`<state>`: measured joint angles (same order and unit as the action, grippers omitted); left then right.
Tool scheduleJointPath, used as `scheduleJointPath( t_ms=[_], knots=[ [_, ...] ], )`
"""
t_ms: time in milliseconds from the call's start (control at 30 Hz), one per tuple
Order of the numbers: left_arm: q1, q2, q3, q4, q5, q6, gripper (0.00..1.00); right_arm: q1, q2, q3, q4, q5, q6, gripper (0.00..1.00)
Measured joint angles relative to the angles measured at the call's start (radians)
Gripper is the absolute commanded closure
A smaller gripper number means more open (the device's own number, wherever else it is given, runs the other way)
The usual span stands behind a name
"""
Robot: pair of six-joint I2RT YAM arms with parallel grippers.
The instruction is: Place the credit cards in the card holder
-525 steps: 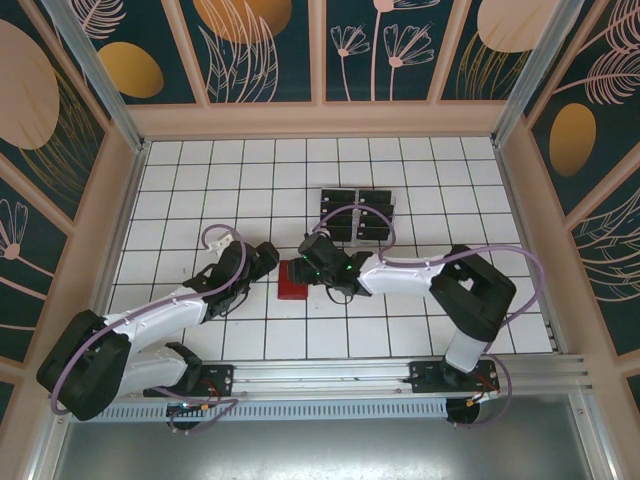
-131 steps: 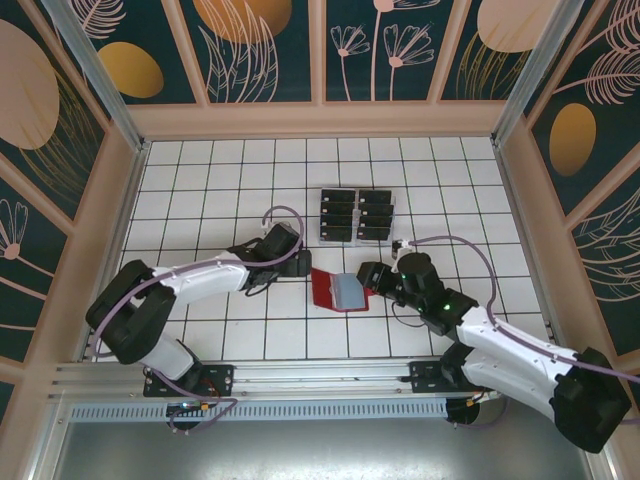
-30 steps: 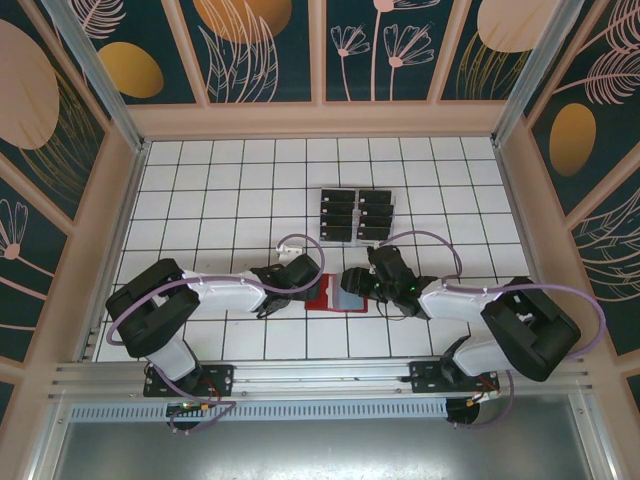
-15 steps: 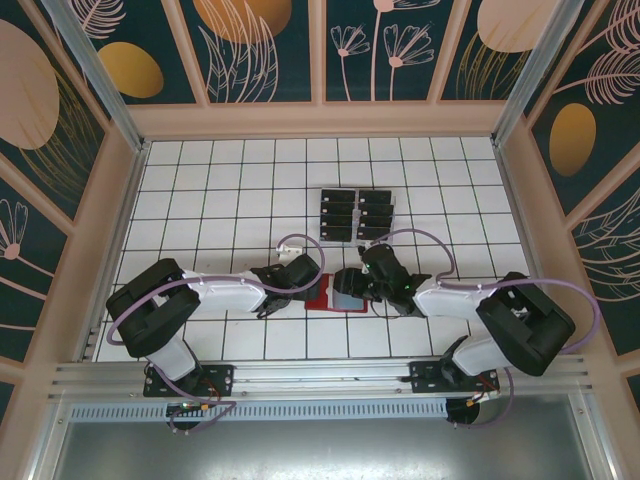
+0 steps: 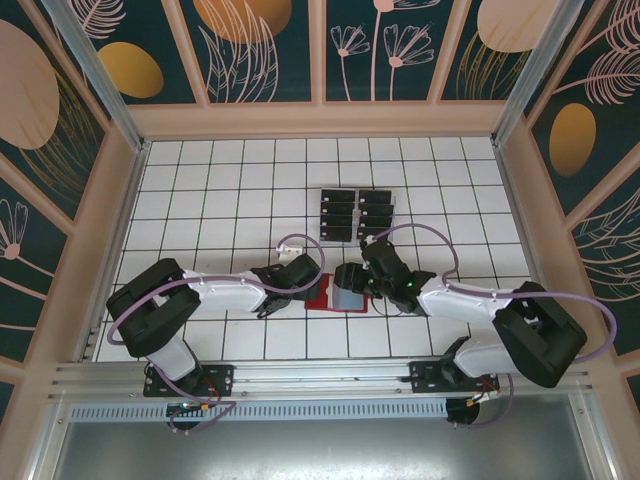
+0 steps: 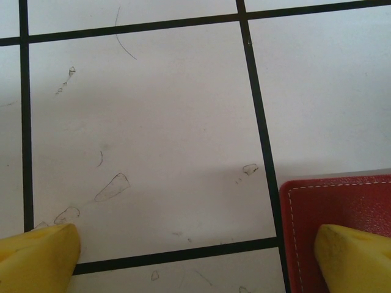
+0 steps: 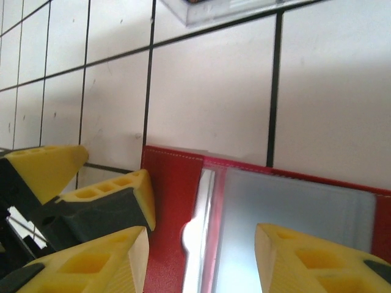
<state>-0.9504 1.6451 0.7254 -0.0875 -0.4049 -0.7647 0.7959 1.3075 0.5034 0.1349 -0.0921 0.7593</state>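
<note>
The card holder [image 5: 322,298] lies open on the tiled table, a red wallet with a grey-blue inner pocket [image 7: 293,201]. My left gripper [image 5: 307,278] is open, and its right fingertip [image 6: 354,256] rests on the red flap [image 6: 317,201]. The other fingertip is off the wallet, over the white tile. My right gripper [image 7: 201,262] is open just above the wallet, straddling the pocket's edge with nothing between its fingers. In the top view it hovers at the wallet's right half [image 5: 355,282]. The black credit cards [image 5: 357,215] stand in two columns behind the wallet.
The cards sit in a clear slotted tray [image 7: 232,7] a tile beyond the wallet. The left gripper's fingertips [image 7: 116,195] crowd the wallet's left flap in the right wrist view. Wooden walls [image 5: 110,200] ring the white tiled table [image 5: 200,190].
My right gripper has slid a little left and away from me over the open wallet. The left arm has come down on the flap.
</note>
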Motion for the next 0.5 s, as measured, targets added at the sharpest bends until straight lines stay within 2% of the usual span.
scheduleJointPath(
  t_ms=[233,500],
  knots=[
    [0.000,0.001,0.000,0.002,0.000,0.000,0.01,0.002,-0.003,0.016,-0.118,0.075,-0.023,0.49],
    [0.000,0.002,0.000,0.002,0.000,0.000,0.02,0.013,0.063,0.016,-0.130,0.092,-0.028,0.49]
  ],
)
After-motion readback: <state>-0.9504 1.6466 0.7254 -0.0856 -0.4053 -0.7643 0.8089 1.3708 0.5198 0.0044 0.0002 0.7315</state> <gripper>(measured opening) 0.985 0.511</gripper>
